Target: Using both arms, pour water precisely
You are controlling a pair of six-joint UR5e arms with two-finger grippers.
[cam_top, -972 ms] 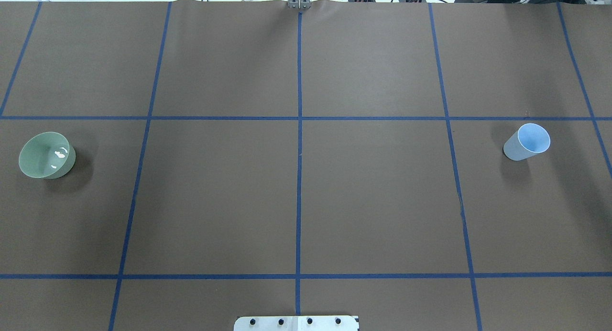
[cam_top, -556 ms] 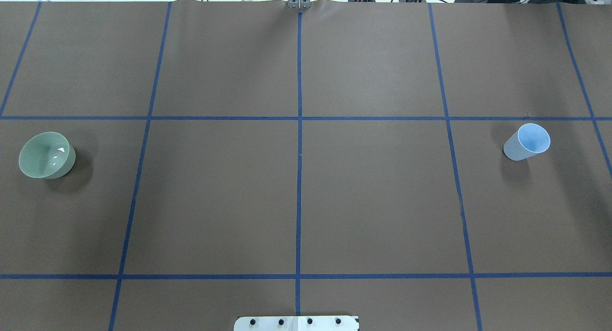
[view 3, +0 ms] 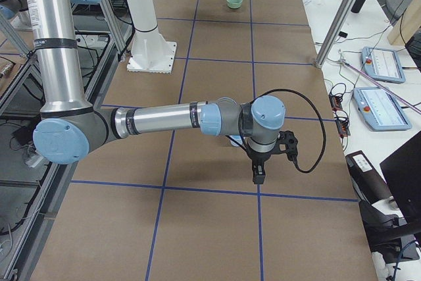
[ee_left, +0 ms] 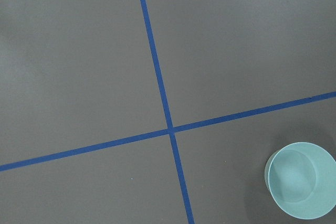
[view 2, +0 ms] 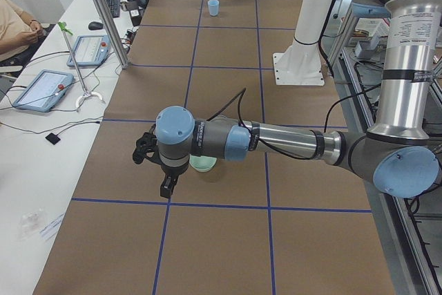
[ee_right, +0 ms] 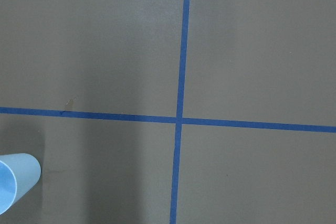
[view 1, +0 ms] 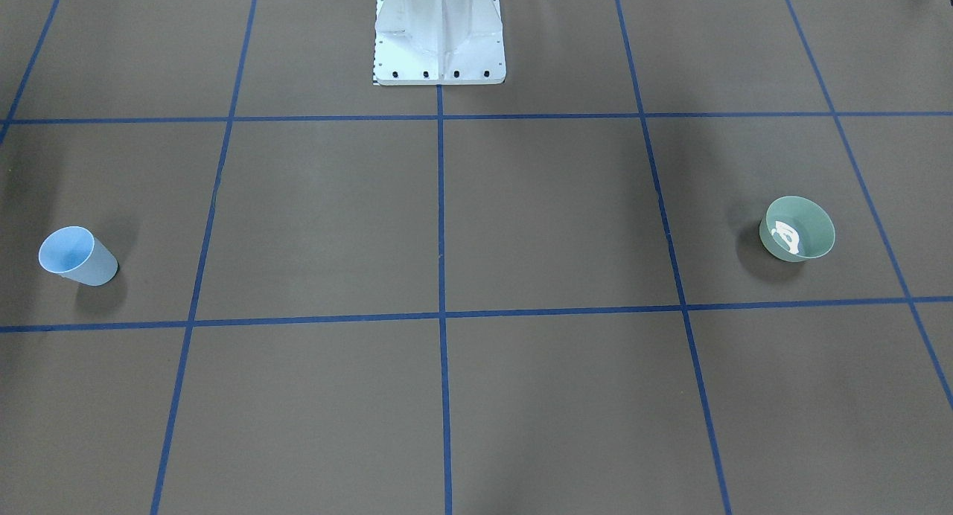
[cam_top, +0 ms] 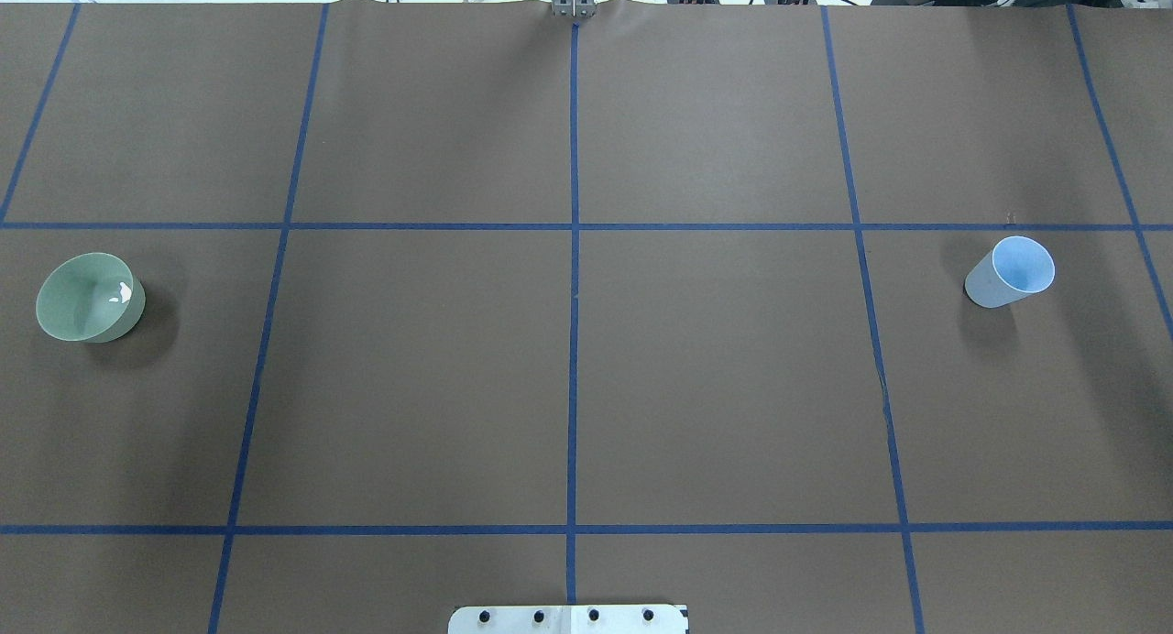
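A green bowl (cam_top: pixel 87 297) stands at the table's left end, also in the front view (view 1: pixel 797 228) and the left wrist view (ee_left: pixel 300 187). A white glint of light (cam_top: pixel 119 293) lies in it. A light blue cup (cam_top: pixel 1013 272) stands upright at the right end, also in the front view (view 1: pixel 74 256). My left gripper (view 2: pixel 166 188) shows only in the exterior left view, hanging beside the bowl (view 2: pixel 204 164). My right gripper (view 3: pixel 258 176) shows only in the exterior right view. I cannot tell whether either gripper is open or shut.
The white pedestal (view 1: pixel 439 31) stands at the robot's side of the table. Blue tape lines (cam_top: pixel 573 277) divide the brown table cover into squares. Tablets and cables (view 2: pixel 41 88) lie on the white side table beyond the far edge.
The white glint of light in the green bowl has shrunk and shifted. Bowl and cup have not moved.
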